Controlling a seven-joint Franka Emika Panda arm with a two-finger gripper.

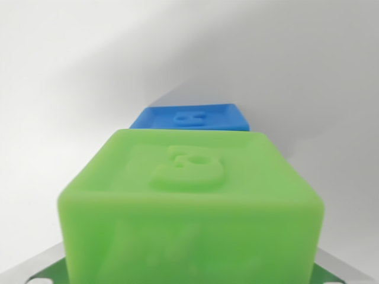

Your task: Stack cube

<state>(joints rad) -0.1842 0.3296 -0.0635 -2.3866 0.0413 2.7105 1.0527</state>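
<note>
A large green cube (189, 195) with a raised emblem on its top face fills the lower half of the wrist view, very close to the camera. Grey finger parts show at the bottom left (41, 266) and bottom right (340, 269), pressed against the cube's two sides. My gripper (189, 275) looks shut on the green cube. Behind it and farther away lies a blue cube (192, 116) with a different emblem; only its top face shows, and the green cube hides its lower part. I cannot tell whether the two cubes touch.
A plain white surface (71, 77) surrounds both cubes, with a soft grey shadow (296, 77) running from the blue cube to the upper right.
</note>
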